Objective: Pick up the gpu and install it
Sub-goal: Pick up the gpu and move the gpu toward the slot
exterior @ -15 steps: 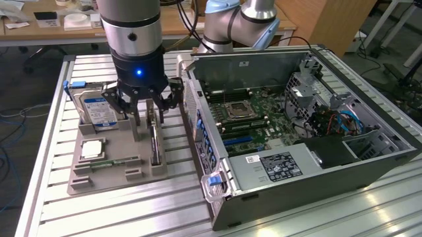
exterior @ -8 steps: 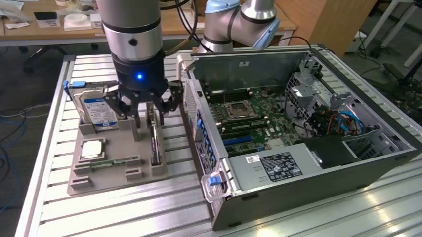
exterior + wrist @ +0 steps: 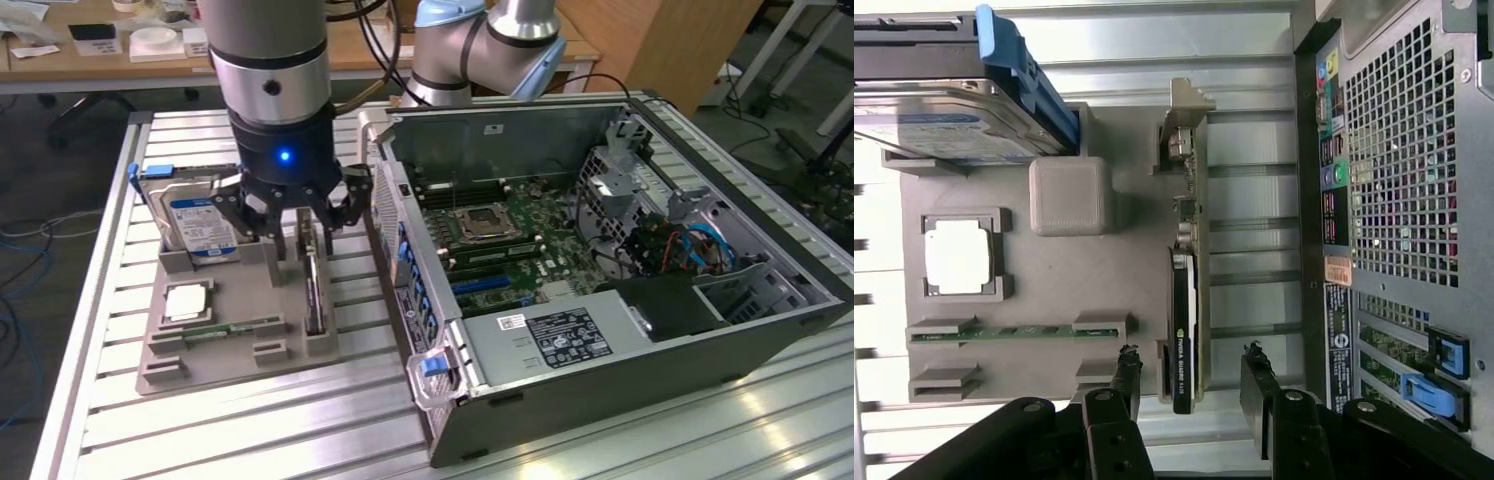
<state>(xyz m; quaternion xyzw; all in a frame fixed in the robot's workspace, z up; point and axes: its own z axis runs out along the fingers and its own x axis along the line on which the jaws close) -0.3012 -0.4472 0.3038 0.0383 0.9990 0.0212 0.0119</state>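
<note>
The gpu (image 3: 315, 292) is a thin dark card with a metal end bracket. It stands on edge in a slot of the grey holder tray (image 3: 200, 350), in the exterior view's left half. My gripper (image 3: 302, 222) hangs right over the card's far end, open. In the wrist view the gpu (image 3: 1189, 290) runs lengthwise between my two black fingers (image 3: 1126, 378), and my gripper (image 3: 1190, 368) straddles its edge with a gap on each side. Nothing is held. The open computer case (image 3: 747, 330) lies on its side at the exterior view's right, its motherboard (image 3: 501, 235) showing.
On the same tray a silver hard drive (image 3: 200, 222) with a blue-white label stands beside the gripper. A square processor (image 3: 187, 300) and a narrow green memory stick (image 3: 220, 328) lie nearer the front. The case's perforated rear wall (image 3: 1399, 170) is close to the card.
</note>
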